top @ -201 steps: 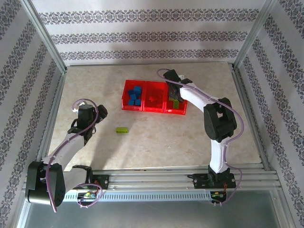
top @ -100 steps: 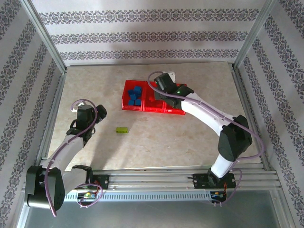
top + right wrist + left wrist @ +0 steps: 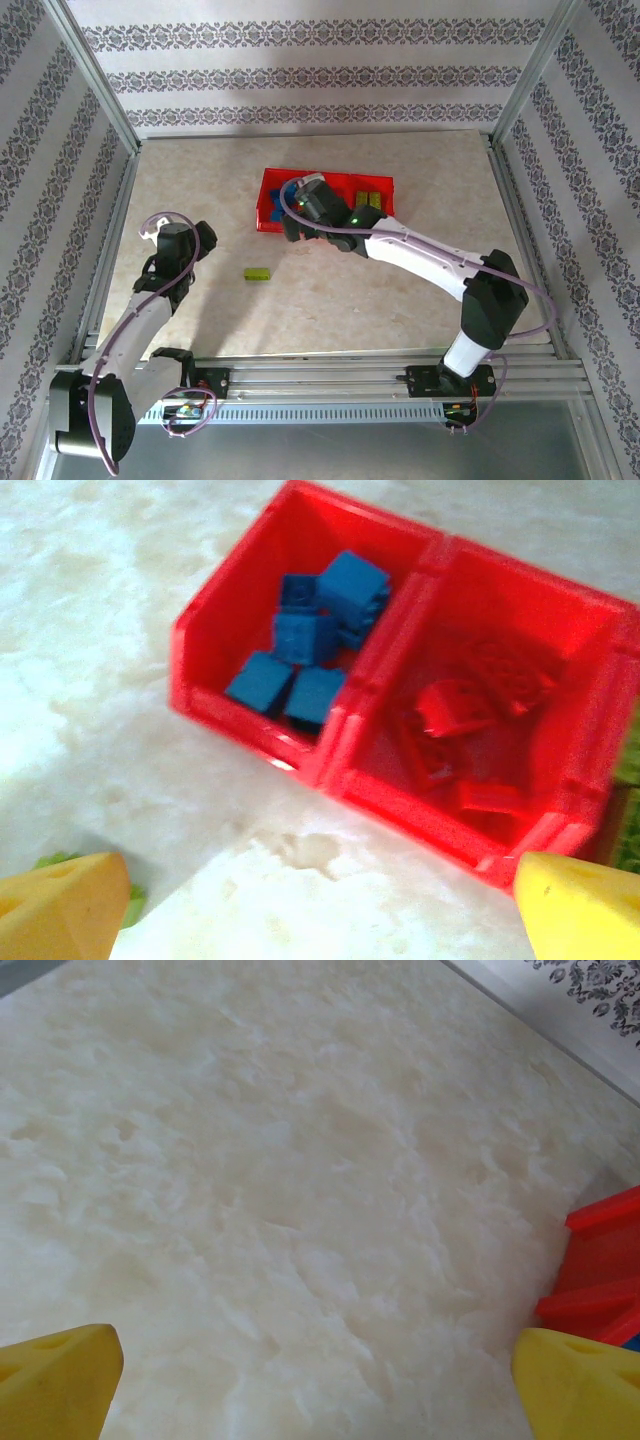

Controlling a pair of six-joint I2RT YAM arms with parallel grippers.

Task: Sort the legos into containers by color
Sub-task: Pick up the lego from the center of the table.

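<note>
While left pincer (image 3: 320, 1385) and right pincer (image 3: 320, 910) gape empty, blue legos (image 3: 300, 640) sit in the red tray (image 3: 240, 730)

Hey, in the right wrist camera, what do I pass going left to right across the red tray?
Blue bricks → red bricks → green bricks, just showing at the picture's right edge.
</note>
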